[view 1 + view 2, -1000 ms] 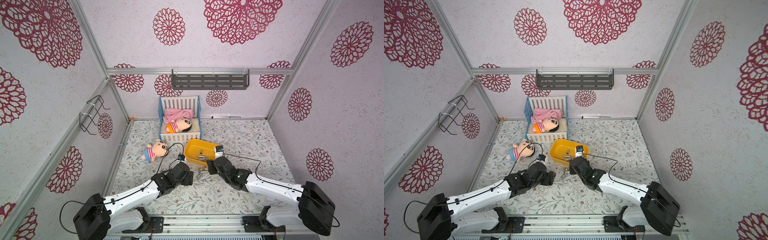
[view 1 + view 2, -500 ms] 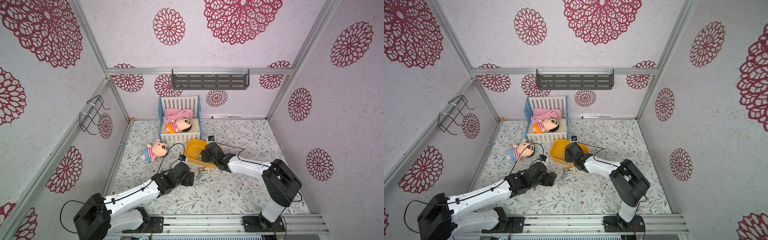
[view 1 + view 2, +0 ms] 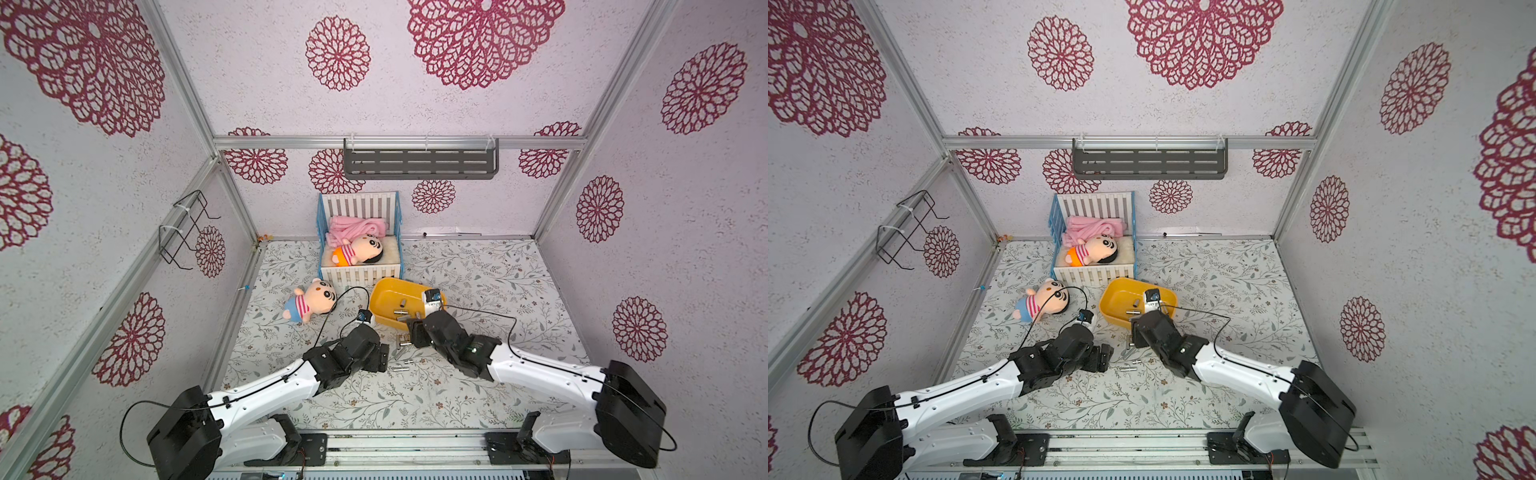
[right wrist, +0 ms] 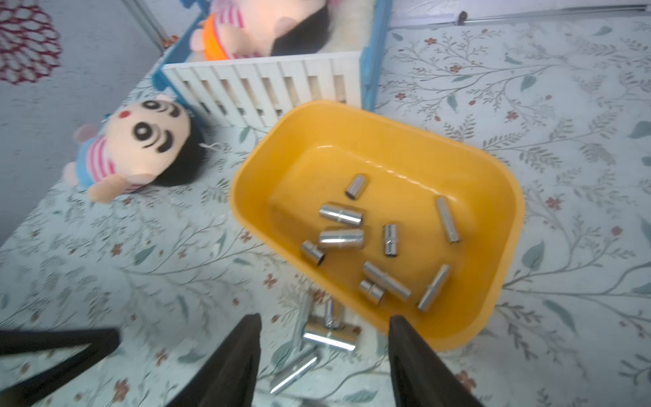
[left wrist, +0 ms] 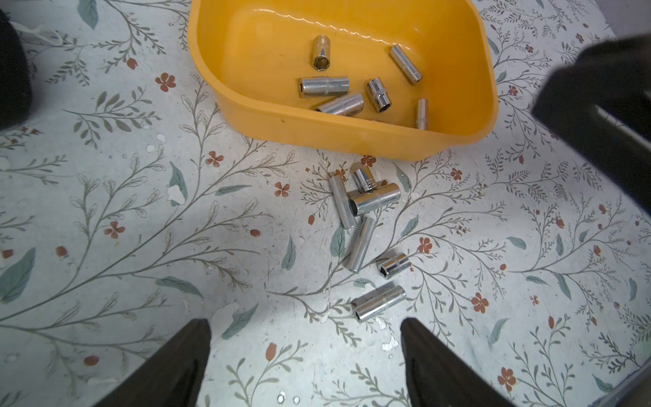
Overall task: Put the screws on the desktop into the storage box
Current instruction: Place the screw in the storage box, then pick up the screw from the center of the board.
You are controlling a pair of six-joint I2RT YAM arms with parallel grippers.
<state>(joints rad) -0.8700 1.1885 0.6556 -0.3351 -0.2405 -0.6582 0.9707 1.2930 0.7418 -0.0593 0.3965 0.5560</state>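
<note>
Roughly halfway: approx nine screws [image 4: 341, 214] lying inside storage box [image 4: 405, 141], approx six more waiting on desktop [image 5: 141, 211], three bunching just beside box's near wall, others trailing toward left gripper [image 5: 304, 320]. L jaws gaping wide, holding nothing, hovering near closest screw. Meanwhile right gripper [image 4: 324, 316] hanging over cluster by box rim, jaws partly apart, nothing btwn them. Judging next: either arm picking from loose pile; some remaining pcs touching each other, so single-piece grab looking fiddly

No legible text; white sticker [image 3: 432, 306] over the storage box [image 3: 383, 287] is too small to read.
</note>
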